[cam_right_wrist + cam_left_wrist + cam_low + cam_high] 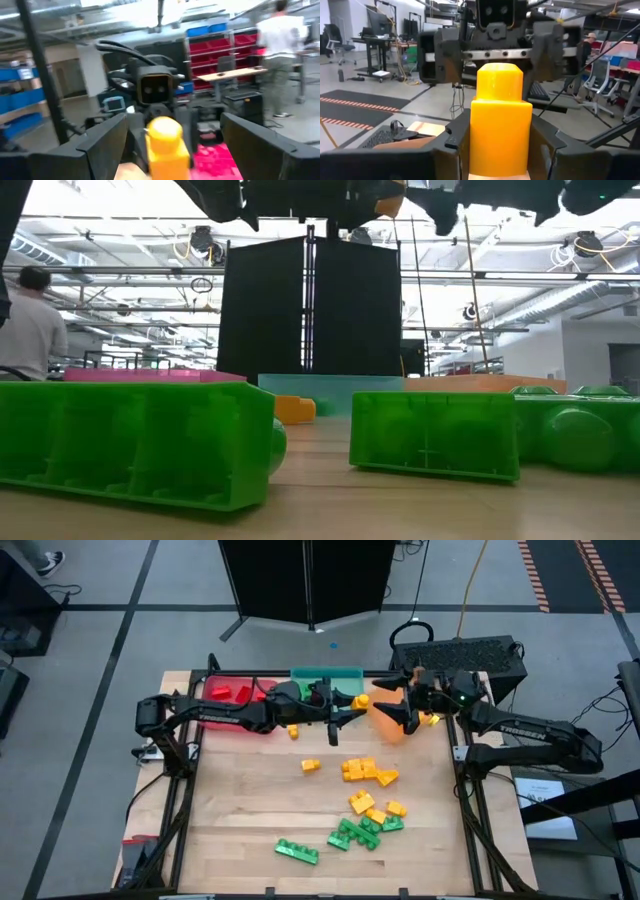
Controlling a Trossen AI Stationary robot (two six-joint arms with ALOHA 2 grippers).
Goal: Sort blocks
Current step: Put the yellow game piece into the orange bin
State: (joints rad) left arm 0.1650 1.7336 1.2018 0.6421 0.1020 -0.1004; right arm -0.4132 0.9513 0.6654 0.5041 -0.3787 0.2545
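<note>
Bare wood lies between the block scatter [365, 802] and far-edge trays. My left gripper [357, 702] pinches a yellow block [500, 120]; my right gripper [405, 710], spread, faces it above the orange tray [385, 725]. Red tray [213, 686] holds red blocks [232, 692].

In the low view both arms were cut off by the upper edge, so only part of each hand could be made out there. The nearest green block [135, 442] ran off the left edge, and another green block [577, 428] ran off the right edge. The trays showed only as thin strips behind the blocks.

In the left wrist view the yellow block [500, 120] was cut off at the bottom edge and hid part of the right hand [497, 55] behind it.

The right wrist view was blurred; a person [277, 47] stood cropped at the top edge.

From above, the teal tray [327, 673] lay partly under the left arm.
</note>
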